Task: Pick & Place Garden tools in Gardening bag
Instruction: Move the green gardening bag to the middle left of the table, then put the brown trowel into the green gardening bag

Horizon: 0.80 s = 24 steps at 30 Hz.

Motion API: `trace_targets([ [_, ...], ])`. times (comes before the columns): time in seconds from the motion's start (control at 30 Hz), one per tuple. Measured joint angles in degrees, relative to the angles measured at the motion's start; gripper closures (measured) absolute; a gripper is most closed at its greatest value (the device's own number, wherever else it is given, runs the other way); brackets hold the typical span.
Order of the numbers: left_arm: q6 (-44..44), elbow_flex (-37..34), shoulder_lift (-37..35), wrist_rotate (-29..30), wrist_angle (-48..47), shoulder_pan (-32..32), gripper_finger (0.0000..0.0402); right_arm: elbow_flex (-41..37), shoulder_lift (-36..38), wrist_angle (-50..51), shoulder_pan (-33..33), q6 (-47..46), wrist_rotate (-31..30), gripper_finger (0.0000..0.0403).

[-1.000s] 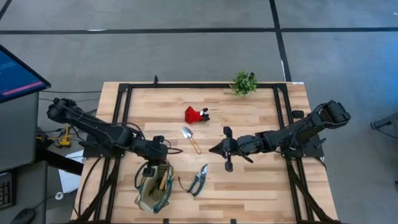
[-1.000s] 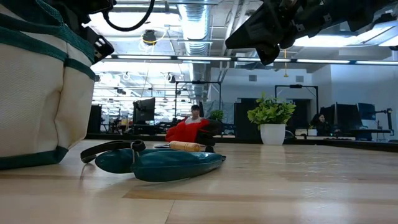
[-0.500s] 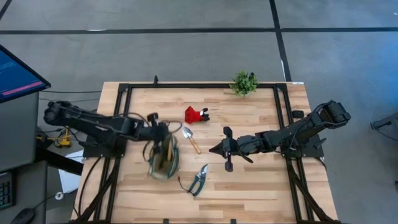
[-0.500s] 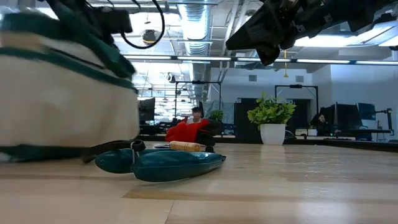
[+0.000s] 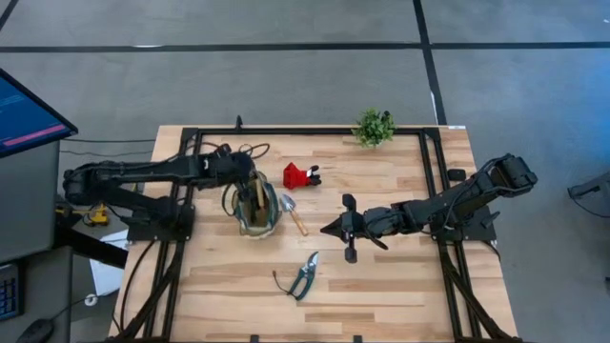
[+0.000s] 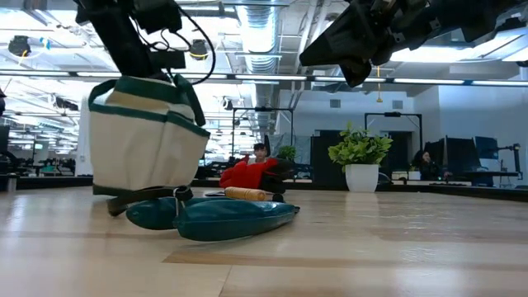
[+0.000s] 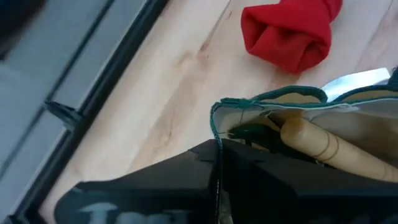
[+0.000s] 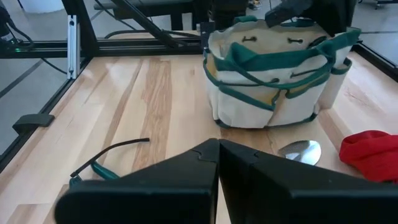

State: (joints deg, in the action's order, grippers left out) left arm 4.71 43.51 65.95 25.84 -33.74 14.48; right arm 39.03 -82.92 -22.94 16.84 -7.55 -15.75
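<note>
In the left wrist view, the dark fingers of the left gripper cover the near wall of the tan canvas bag with dark green trim; only its rim shows, pinched between them. A rounded wooden handle rises from inside the bag, its tool end hidden. The crumpled red-and-black tool is cut off by the frame edge. In the right wrist view, the silver trowel blade shows only partly beside the bag, its handle concealed. In the low view, the teal-handled pruning shears screen most of the trowel lying on the desk behind them.
</note>
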Motion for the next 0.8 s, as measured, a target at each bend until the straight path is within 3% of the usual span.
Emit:
trace_targets([
  [0.13, 0.11, 0.00, 0.00, -3.77, 0.35, 0.80, 0.0400, 0.00, -0.01, 0.14, 0.36, 0.00, -0.02, 0.0403],
  [0.37, -0.65, 0.00, -0.02, -3.95, 0.65, 0.66, 0.0388, 0.00, -0.02, 0.20, 0.79, 0.00, -0.02, 0.0403],
  [0.8, -6.19, 0.77, -3.19, -2.55, 0.89, 0.59, 0.0281, 0.00, -0.01, 0.24, 0.76, 0.00, -0.01, 0.0403],
])
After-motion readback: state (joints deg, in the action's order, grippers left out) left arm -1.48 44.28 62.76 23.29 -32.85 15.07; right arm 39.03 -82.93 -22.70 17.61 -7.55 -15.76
